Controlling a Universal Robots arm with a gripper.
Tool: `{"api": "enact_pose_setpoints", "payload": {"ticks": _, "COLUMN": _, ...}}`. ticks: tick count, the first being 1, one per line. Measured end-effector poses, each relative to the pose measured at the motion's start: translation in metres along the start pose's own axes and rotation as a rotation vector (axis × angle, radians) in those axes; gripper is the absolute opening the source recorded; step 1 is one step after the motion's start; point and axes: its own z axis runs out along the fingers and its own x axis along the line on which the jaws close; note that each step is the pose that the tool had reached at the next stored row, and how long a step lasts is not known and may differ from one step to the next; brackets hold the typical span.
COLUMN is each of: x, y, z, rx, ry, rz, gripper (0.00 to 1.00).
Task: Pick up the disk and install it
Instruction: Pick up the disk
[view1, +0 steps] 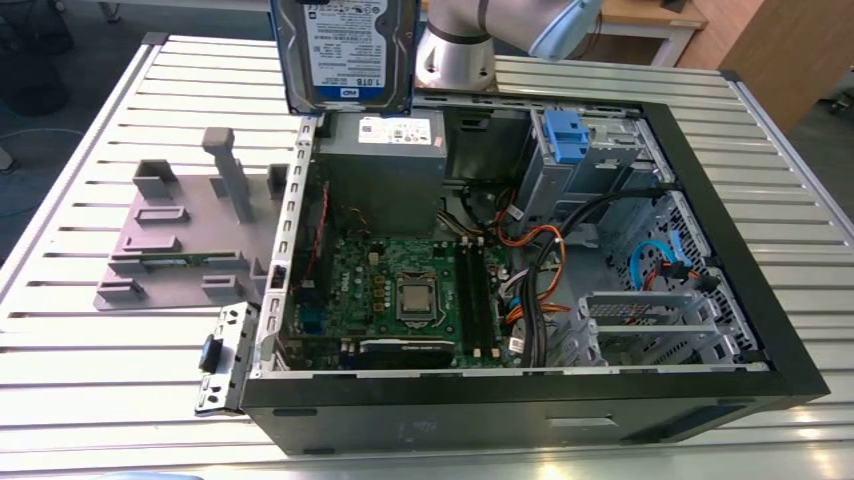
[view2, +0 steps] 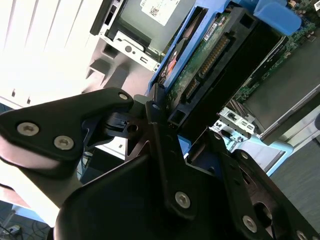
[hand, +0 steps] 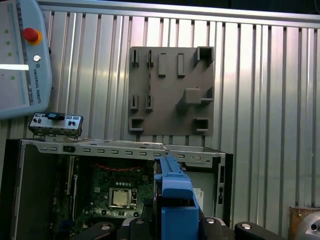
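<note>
One disk (view1: 344, 50), and it's up in the air rather than in the case. The claw (view2: 192, 137) is clamped on it, and in the second wrist view the black fingers (view2: 165, 150) press on either side of its blue bracket, with the drive's green circuit-board side facing that camera. In the exterior view the disk stands upright, label toward the camera and blue band low. It hangs over the power supply (view1: 380, 165) end of the open computer case (view1: 534, 405), close to the arm (view1: 461, 45) and the tabletop (view1: 80, 390) edge farthest back in that view. The case lies on its side with the motherboard (view1: 400, 285) exposed, and a bare blue clip (view1: 566, 135) sits in the drive cage at its far corner. A grey fixture plate (view1: 174, 240) lies on the slats just beside the case, toward the exterior view's left. The first wrist view also catches a teach pendant (hand: 20, 60) with a red button, past the case's corner.
</note>
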Motion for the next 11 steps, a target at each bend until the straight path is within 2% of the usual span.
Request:
{"api": "enact_pose_setpoints", "payload": {"ticks": 2, "x": 0.0004, "y": 0.0, "z": 0.0, "rx": 0.0, "ry": 0.0, "rz": 0.0, "gripper": 0.37}}
{"api": "enact_pose_setpoints", "payload": {"ticks": 4, "x": 0.0044, "y": 0.0002, "z": -0.0001, "rx": 0.0, "ry": 0.0, "rz": 0.0, "gripper": 0.37}}
{"api": "enact_pose_setpoints", "payload": {"ticks": 11, "x": 0.0054, "y": 0.0002, "z": -0.0001, "rx": 0.0, "ry": 0.0, "rz": 0.0, "gripper": 0.37}}
